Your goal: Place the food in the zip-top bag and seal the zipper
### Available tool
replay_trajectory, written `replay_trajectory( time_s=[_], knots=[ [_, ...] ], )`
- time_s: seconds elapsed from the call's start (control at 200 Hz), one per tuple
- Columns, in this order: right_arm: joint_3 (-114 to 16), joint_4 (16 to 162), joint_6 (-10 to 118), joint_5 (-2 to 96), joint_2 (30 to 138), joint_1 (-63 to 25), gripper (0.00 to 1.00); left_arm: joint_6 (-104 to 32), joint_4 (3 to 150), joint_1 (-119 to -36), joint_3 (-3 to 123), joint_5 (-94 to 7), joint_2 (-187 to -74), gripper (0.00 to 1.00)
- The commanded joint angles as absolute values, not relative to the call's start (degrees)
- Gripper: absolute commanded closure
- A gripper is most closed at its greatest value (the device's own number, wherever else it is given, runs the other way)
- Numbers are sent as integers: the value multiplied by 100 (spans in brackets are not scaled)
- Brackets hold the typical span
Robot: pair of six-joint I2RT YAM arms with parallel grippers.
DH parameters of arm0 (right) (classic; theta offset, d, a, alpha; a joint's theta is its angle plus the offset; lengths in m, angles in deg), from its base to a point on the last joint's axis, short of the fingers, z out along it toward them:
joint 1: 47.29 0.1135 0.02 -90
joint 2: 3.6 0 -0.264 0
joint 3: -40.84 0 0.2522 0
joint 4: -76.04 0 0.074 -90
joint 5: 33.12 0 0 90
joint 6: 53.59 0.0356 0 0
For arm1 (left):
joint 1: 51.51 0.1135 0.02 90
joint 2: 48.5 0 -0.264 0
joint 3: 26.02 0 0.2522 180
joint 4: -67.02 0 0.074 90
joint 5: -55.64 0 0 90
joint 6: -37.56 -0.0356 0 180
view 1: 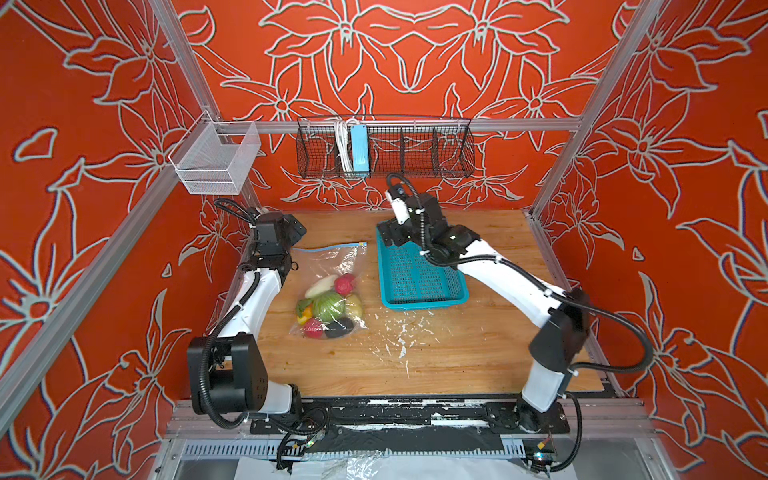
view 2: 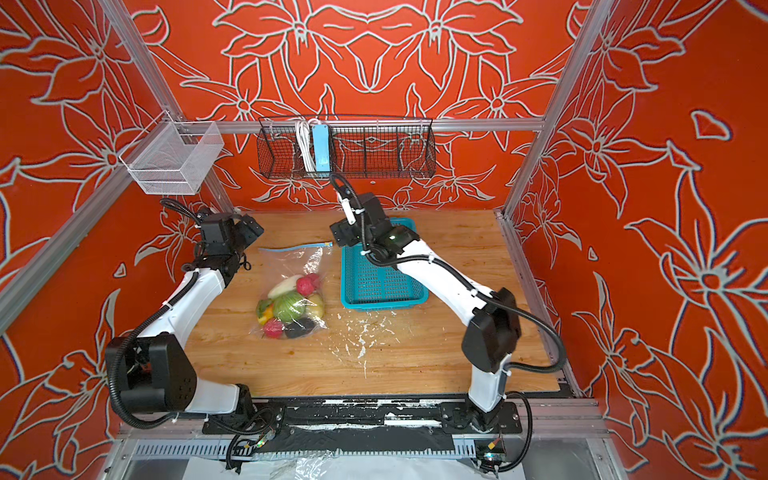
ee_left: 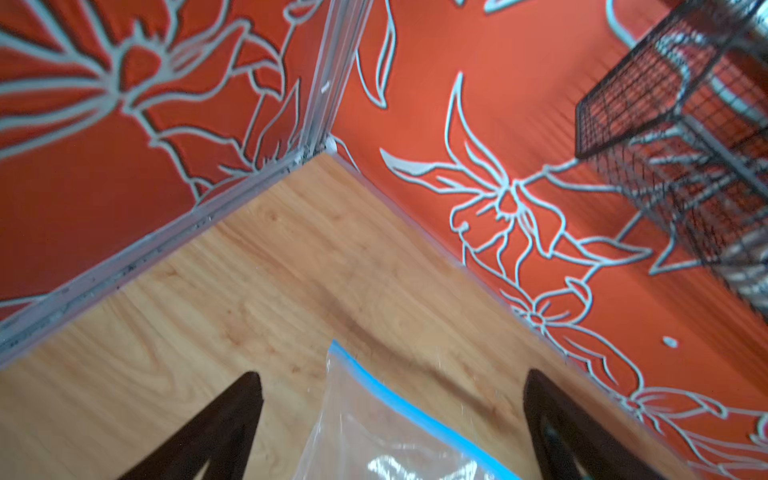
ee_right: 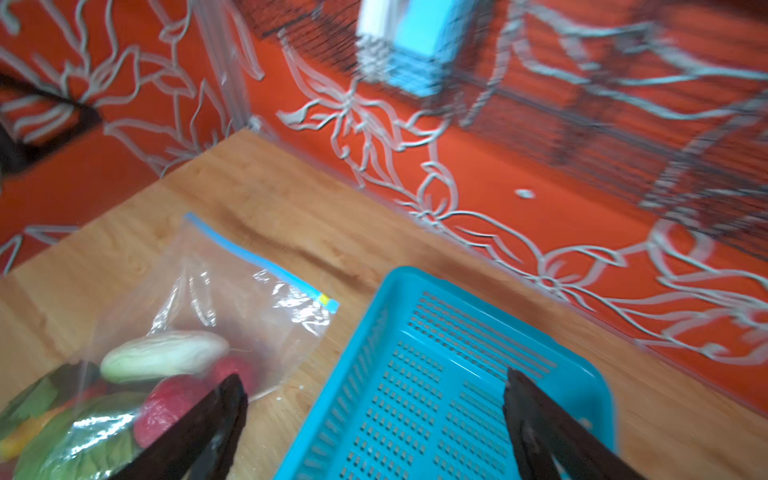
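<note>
The clear zip-top bag (view 1: 328,266) (view 2: 291,266) lies flat on the wooden table, left of middle. The food (view 1: 330,305) (view 2: 291,305) is bunched inside its near end; the white cucumber (ee_right: 162,355), a red strawberry (ee_right: 174,405) and the green cabbage (ee_right: 83,440) show through the plastic. The blue zipper (view 1: 328,248) (ee_left: 399,401) (ee_right: 249,257) runs straight along the far edge, its yellowish slider (ee_right: 324,298) at the right end. My left gripper (view 1: 297,230) (ee_left: 392,374) hangs open over the bag's far left corner, holding nothing. My right gripper (view 1: 386,235) (ee_right: 374,373) is open and empty above the teal basket's far left corner.
The teal perforated basket (view 1: 424,302) (ee_right: 399,278) stands empty just right of the bag. A black wire basket (view 1: 386,149) holding a light-blue power strip (view 1: 358,149) hangs on the back rail, and a white mesh basket (view 1: 216,160) hangs at the back left. White flecks mark the table's near middle.
</note>
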State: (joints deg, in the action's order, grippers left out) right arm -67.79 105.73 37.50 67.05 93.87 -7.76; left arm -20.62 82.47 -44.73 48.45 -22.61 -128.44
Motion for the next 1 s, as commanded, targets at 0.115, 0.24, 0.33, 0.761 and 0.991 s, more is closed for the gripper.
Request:
replay_trajectory(
  time_s=[0.115, 0.24, 0.33, 0.761, 0.991],
  knots=[
    [-5125, 10366, 3747, 7513, 7602, -1007, 2, -2028, 8484, -4664, 4232, -2743, -11813, 3],
    [-4310, 10423, 3711, 7657, 6590, -1204, 2, -2264, 8700, -4829, 3871, -2650, -11225, 3],
    [-3707, 10409, 3649, 7784, 5874, -1365, 2, -2406, 8826, -4972, 3613, -2649, -10911, 3],
    [-2480, 11025, 3649, 7723, 4276, -2185, 2, -2557, 9001, -5397, 2272, -2055, -9208, 3],
    [-2272, 11137, 4102, 8201, 4396, -2451, 2, -3012, 8463, -5397, 1574, -1281, -8884, 3]
  ],
)
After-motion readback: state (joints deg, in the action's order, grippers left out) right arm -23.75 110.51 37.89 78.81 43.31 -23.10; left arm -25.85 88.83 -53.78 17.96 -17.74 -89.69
